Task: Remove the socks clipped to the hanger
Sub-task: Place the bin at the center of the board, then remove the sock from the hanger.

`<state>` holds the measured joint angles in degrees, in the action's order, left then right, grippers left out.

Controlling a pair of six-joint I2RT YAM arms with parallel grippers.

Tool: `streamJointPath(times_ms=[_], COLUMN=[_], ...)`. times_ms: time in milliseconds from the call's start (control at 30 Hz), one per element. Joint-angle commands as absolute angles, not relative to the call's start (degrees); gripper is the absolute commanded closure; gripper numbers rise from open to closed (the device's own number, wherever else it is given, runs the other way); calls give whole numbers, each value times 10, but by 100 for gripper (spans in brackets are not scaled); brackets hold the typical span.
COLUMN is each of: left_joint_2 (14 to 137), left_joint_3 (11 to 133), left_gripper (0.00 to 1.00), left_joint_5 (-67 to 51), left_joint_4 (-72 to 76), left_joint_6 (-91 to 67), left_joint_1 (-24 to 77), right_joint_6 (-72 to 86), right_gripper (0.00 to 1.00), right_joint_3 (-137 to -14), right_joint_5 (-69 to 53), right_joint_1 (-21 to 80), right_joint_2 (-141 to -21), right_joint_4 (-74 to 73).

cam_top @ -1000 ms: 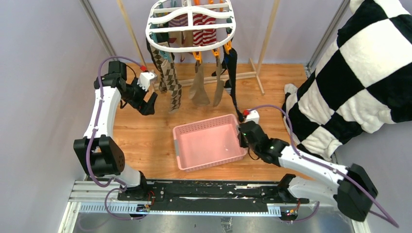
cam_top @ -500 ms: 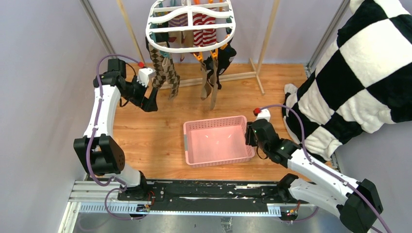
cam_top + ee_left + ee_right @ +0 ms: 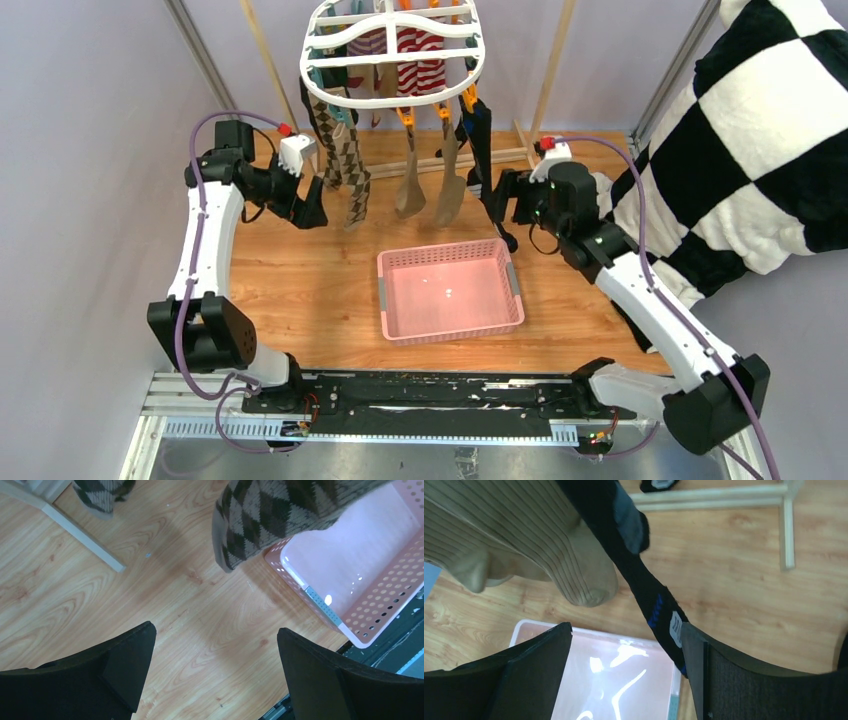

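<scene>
The white oval hanger (image 3: 391,55) hangs at the top centre with socks clipped under it. Brown argyle socks (image 3: 346,165) dangle on its left, tan socks (image 3: 410,185) in the middle and a black-and-blue sock (image 3: 480,145) on the right; red-and-white striped socks (image 3: 421,62) show through the ring. My left gripper (image 3: 310,205) is open just left of the argyle sock (image 3: 272,515), nothing between its fingers. My right gripper (image 3: 625,627) is open beside the black-and-blue sock (image 3: 644,587), whose lower end lies against the inner side of one finger. Tan socks (image 3: 534,535) hang to the left.
A pink slotted basket (image 3: 385,300) sits on the wooden floor below the socks, and its corner (image 3: 320,607) shows in the left wrist view. The wooden rack's foot bar (image 3: 500,155) runs behind. A big black-and-white checkered cloth (image 3: 740,150) fills the right side.
My right arm rose from the basket's right edge up and back to the black-and-blue sock, and its jaws opened. The basket slid right earlier. The socks swung. The left arm barely moved.
</scene>
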<state>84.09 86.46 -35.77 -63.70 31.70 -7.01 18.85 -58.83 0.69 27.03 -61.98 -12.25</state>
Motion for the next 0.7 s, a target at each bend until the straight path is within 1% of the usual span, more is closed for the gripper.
streamJointPath(times_ms=[0, 167, 267, 333, 533, 667], left_joint_2=[811, 794, 780, 769, 756, 748], left_joint_3=[875, 875, 874, 870, 882, 894], left_gripper=[0, 0, 0, 0, 0, 0], left_joint_5=[-398, -447, -450, -448, -461, -478], left_joint_4=[-640, -640, -640, -640, -640, -641], left_joint_6=[289, 256, 253, 259, 249, 234], left_joint_1=[-71, -70, -70, -70, -70, -70], right_joint_6=[122, 88, 115, 136, 151, 142], right_gripper=[14, 13, 13, 14, 15, 15], right_joint_3=[-655, -714, -734, -723, -690, -702], right_joint_5=[-41, -89, -140, -176, -263, -258], right_joint_1=[260, 241, 201, 187, 188, 190], right_joint_2=[-663, -723, -744, -747, -772, -806], right_joint_4=[-80, -30, -11, 29, 107, 133])
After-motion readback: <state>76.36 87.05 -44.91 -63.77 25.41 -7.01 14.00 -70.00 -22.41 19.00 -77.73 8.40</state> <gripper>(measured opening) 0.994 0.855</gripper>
